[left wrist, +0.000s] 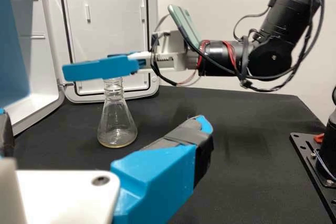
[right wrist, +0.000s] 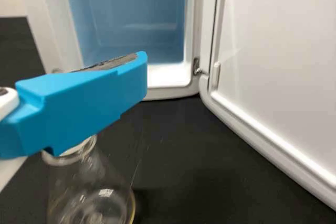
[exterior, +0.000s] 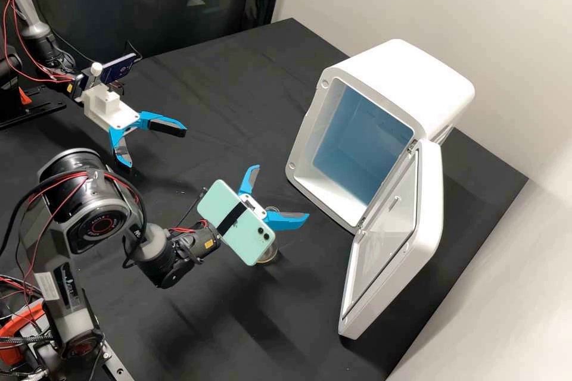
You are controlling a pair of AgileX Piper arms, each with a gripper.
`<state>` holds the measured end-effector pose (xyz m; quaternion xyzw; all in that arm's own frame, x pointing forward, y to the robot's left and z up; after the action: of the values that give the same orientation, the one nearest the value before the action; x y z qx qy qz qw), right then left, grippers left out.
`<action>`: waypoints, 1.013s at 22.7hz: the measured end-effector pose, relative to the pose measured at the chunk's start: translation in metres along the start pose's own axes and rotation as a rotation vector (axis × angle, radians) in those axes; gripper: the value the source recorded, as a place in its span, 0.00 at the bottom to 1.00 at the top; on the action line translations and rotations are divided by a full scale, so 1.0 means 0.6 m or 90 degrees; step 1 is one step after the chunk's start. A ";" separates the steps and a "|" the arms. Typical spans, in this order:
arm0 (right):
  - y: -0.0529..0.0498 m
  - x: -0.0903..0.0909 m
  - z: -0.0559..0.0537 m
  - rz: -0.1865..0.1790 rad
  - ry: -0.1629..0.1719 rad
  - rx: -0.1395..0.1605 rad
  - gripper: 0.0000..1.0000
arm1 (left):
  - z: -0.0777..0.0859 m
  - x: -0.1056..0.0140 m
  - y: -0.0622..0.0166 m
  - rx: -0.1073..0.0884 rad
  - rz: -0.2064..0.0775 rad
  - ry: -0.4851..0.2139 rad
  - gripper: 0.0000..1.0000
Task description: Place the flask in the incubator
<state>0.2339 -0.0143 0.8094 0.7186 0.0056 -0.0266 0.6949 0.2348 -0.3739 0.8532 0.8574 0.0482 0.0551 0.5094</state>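
R claw (exterior: 281, 191) spread wide just above the flask (left wrist: 116, 124), not gripping. L claw (exterior: 156, 146) open too, empty, well apart. The incubator (exterior: 405, 80) stands open.

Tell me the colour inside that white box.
The incubator is light blue inside; clearest in the high view.

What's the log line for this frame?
stage: pre-grasp | right jaws: open just above flask | left jaws: open, away from flask | flask: upright on bench | incubator: door open
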 end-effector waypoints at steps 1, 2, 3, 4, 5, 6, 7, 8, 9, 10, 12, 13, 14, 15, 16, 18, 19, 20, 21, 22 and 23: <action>-0.002 -0.002 0.001 -0.005 -0.001 -0.002 1.00 | 0.000 0.000 0.000 0.000 0.000 0.000 1.00; -0.006 -0.006 0.003 -0.012 -0.006 -0.002 1.00 | 0.000 0.000 0.000 0.000 0.000 0.000 1.00; -0.009 -0.010 0.005 -0.017 -0.009 -0.003 1.00 | 0.000 0.000 0.000 0.000 0.000 0.000 1.00; -0.014 -0.013 0.007 -0.025 -0.014 -0.001 1.00 | 0.000 0.000 0.000 0.000 0.000 0.000 1.00; -0.018 -0.013 0.008 -0.032 -0.016 0.000 1.00 | 0.000 0.000 0.000 0.000 0.000 0.000 1.00; -0.024 -0.014 0.011 -0.043 -0.022 -0.003 1.00 | 0.000 0.000 0.000 0.000 0.000 0.000 1.00; -0.032 -0.014 0.015 -0.056 -0.028 -0.003 1.00 | 0.000 0.000 0.000 0.000 0.000 0.000 1.00; -0.038 -0.013 0.018 -0.067 -0.034 -0.008 1.00 | 0.000 0.000 0.000 0.000 0.000 0.000 1.00; -0.041 -0.013 0.021 -0.073 -0.038 -0.007 1.00 | 0.000 0.000 0.000 0.000 0.000 0.000 1.00; -0.044 -0.012 0.024 -0.078 -0.043 -0.007 1.00 | 0.000 0.000 0.000 0.000 0.000 0.000 1.00; -0.048 -0.011 0.030 -0.084 -0.055 -0.005 1.00 | 0.000 0.000 0.000 0.000 0.000 0.000 1.00; -0.052 -0.010 0.034 -0.092 -0.062 -0.005 1.00 | 0.000 0.000 0.000 0.000 0.000 0.000 1.00; -0.054 -0.007 0.038 -0.094 -0.067 -0.004 1.00 | 0.000 0.000 0.000 0.000 0.000 0.000 1.00; -0.056 -0.001 0.041 -0.096 -0.071 -0.003 1.00 | 0.000 0.000 0.000 0.000 0.000 0.000 1.00; -0.058 0.004 0.046 -0.096 -0.074 -0.004 1.00 | 0.000 0.000 0.000 0.000 0.000 0.000 1.00; -0.058 0.014 0.052 -0.091 -0.079 -0.007 1.00 | 0.000 0.000 0.000 0.000 0.000 0.000 1.00; -0.058 0.017 0.057 -0.089 -0.085 -0.005 1.00 | 0.000 0.000 0.000 0.000 0.000 0.000 1.00; -0.058 0.021 0.061 -0.089 -0.090 -0.004 1.00 | 0.000 0.000 0.000 0.000 0.000 0.000 1.00; -0.058 0.021 0.064 -0.089 -0.095 -0.003 1.00 | 0.000 0.000 0.000 0.000 0.000 0.000 1.00; -0.057 0.023 0.066 -0.087 -0.097 -0.002 1.00 | 0.000 0.000 0.000 0.000 0.000 0.000 1.00; -0.056 0.023 0.068 -0.085 -0.100 -0.002 1.00 | 0.000 0.000 0.000 0.000 0.000 0.000 1.00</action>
<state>0.2448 -0.0545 0.7742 0.7114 -0.0009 -0.1286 0.6909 0.2348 -0.3739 0.8532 0.8574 0.0482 0.0551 0.5094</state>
